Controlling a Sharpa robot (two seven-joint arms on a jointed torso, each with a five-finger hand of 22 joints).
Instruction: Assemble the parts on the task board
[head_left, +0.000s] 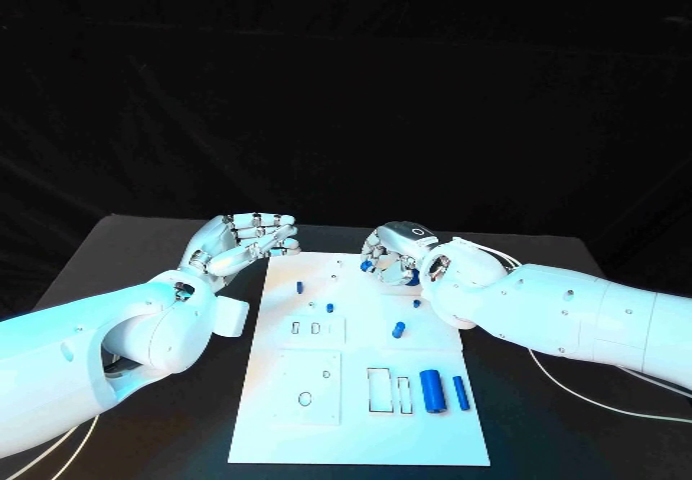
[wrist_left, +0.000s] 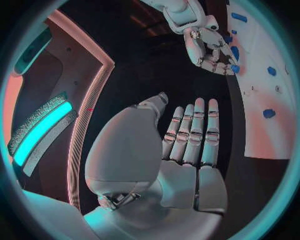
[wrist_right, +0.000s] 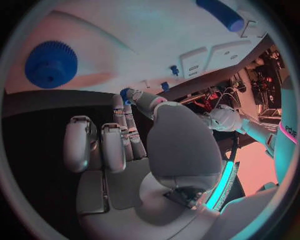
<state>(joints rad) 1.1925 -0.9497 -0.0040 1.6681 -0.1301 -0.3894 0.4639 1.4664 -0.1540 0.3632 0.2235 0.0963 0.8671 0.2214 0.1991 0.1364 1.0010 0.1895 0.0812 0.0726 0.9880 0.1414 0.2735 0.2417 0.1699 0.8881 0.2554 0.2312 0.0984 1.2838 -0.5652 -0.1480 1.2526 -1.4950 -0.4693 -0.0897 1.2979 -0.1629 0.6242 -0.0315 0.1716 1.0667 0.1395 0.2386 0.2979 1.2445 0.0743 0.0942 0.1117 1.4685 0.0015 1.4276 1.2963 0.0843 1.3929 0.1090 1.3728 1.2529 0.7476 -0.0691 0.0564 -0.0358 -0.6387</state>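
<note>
The white task board (head_left: 361, 400) lies in the middle of the black table. My right hand (head_left: 392, 255) hovers over its far end and pinches a small blue part (wrist_right: 127, 94) between thumb and a finger; the left wrist view shows that hand (wrist_left: 209, 50) with the blue part (wrist_left: 234, 67) at its fingertips. A blue gear (wrist_right: 51, 64) sits on the board beyond that hand. My left hand (head_left: 245, 240) is raised beside the board's far left corner, fingers stretched out, holding nothing. Two blue cylinders (head_left: 431, 390) (head_left: 460, 392) lie near the board's right edge.
Small blue pegs (head_left: 300, 287) (head_left: 329, 307) (head_left: 398, 328) stand on the board's middle. Pale recessed slots (head_left: 306, 327) and a square plate (head_left: 310, 385) mark the board's left half. Thin cables (head_left: 606, 385) trail over the table at the right.
</note>
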